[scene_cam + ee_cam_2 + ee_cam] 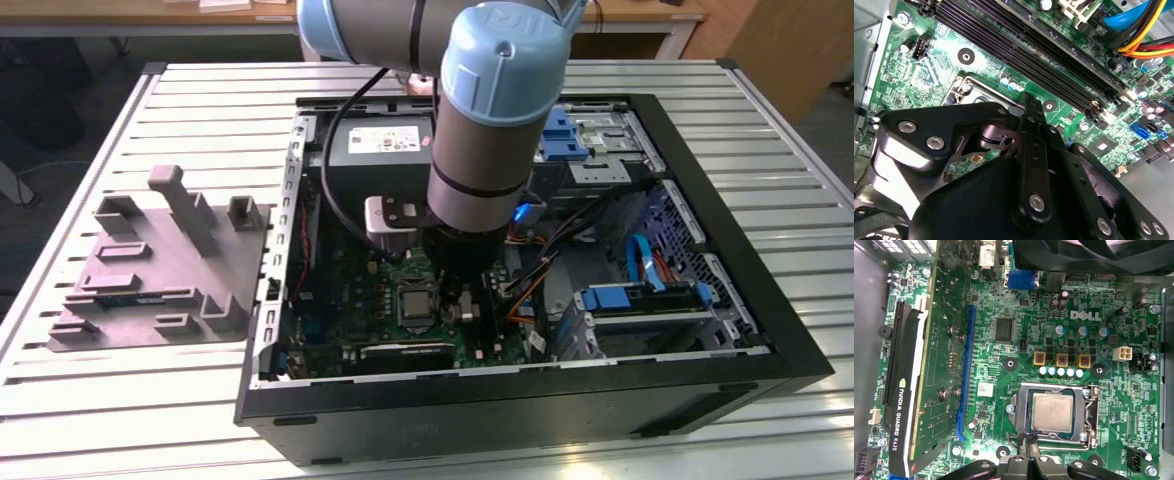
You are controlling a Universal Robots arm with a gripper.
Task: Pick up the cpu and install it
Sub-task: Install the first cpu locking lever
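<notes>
The cpu (1052,412) is lying flat, metal top facing up, square in its socket (1054,415), just beyond the claw (1027,456), whose fingers are sitting pressed together, gripping nothing.

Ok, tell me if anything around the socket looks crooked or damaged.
Nothing stands out. The cpu lies flat and square inside the socket frame, edges parallel to it, with the end effector just beside the socket.

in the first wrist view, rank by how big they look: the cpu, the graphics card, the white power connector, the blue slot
1. graphics card
2. blue slot, long but thin
3. cpu, seated in the socket
4. white power connector
</notes>
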